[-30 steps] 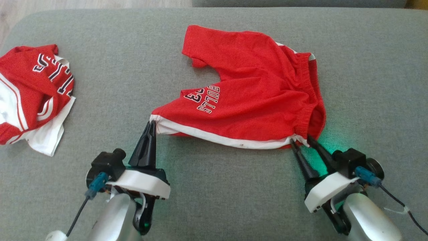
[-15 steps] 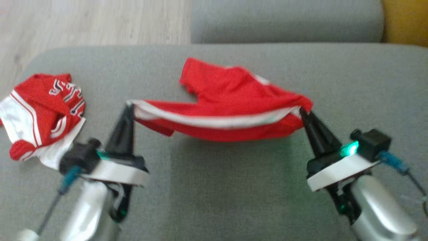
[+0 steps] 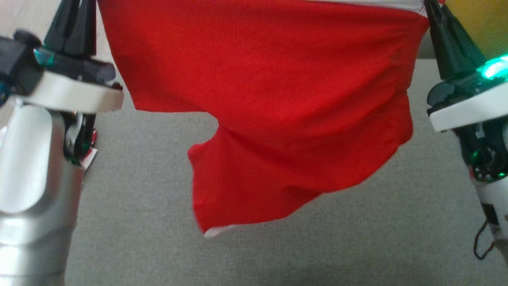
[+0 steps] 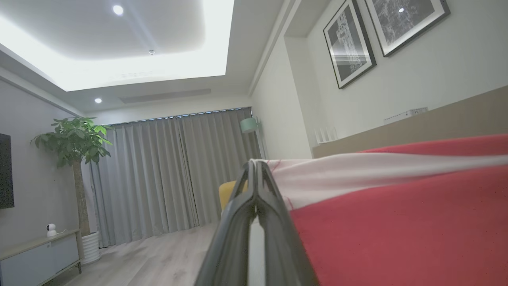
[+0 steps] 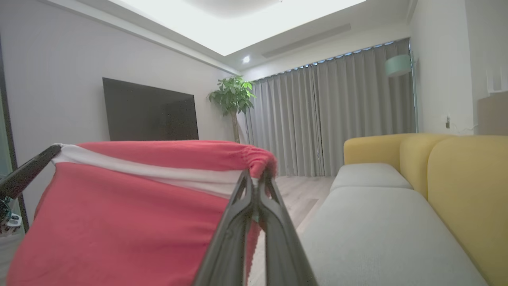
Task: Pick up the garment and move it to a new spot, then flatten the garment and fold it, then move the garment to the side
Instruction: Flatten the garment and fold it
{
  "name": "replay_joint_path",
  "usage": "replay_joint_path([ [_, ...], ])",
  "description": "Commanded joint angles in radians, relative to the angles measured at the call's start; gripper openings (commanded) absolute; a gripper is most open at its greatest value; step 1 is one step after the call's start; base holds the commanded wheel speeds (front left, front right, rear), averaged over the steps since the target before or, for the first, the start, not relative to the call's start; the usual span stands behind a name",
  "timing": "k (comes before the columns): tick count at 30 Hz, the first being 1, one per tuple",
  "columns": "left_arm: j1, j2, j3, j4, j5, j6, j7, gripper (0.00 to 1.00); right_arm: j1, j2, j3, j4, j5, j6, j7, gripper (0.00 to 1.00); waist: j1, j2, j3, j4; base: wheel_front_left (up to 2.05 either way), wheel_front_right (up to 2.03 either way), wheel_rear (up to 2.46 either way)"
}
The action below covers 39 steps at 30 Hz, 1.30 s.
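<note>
The shorts (image 3: pixel 278 99) are bright red with a white band along one edge. The cushion (image 3: pixel 357 246) is flat grey, the sofa back (image 5: pixel 456 178) mustard yellow, the curtains (image 5: pixel 337 119) pale grey, the plant (image 5: pixel 232 95) green, the screen (image 5: pixel 151 113) black. The left gripper (image 4: pixel 256 163) and right gripper (image 5: pixel 257 174) are black with white collars and green lights.

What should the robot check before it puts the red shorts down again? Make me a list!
1. Left gripper shut on shorts: ok.
2. Right gripper shut on the shorts' other end: ok.
3. Top edge stretched between the grippers: ok.
4. Shorts hanging smooth: not ok, one leg dangles lower.
5. Shorts lifted off the cushion: ok.
</note>
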Motion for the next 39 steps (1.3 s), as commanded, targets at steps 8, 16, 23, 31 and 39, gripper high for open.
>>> replay_joint_path([
  [8, -0.204, 0.015, 0.016, 0.119, 0.054, 0.057, -0.030, 0.00, -0.236, 0.012, 0.036, 0.124, -0.062, -0.001, 0.003, 0.00, 0.0001, 0.0000, 0.166, -0.011, 0.00, 0.00, 0.00],
  [16, -0.295, -0.050, 0.003, 0.199, 0.097, 0.104, -0.161, 0.00, -0.439, 0.018, 0.073, 0.331, -0.197, -0.001, -0.177, 0.00, 0.0001, 0.0000, 0.208, 0.010, 0.00, 0.00, 0.00],
  [23, -0.003, -0.121, 0.020, 0.230, 0.051, 0.093, -0.168, 0.00, -0.240, -0.002, 0.163, 0.470, -0.159, -0.001, -0.224, 0.00, 0.0001, 0.0000, 0.164, 0.029, 0.00, 0.00, 0.00],
  [31, 0.436, -0.215, 0.103, 0.210, 0.028, 0.088, -0.168, 0.00, 0.099, 0.019, 0.254, 0.484, -0.055, -0.001, -0.251, 0.00, 0.0001, 0.0000, 0.099, 0.025, 0.00, 0.00, 0.00],
  [39, 0.719, -0.244, 0.178, 0.124, 0.047, 0.080, -0.168, 0.00, 0.369, 0.039, 0.226, 0.377, -0.016, -0.001, -0.254, 0.00, 0.0001, 0.0000, 0.012, 0.015, 0.00, 0.00, 0.00],
])
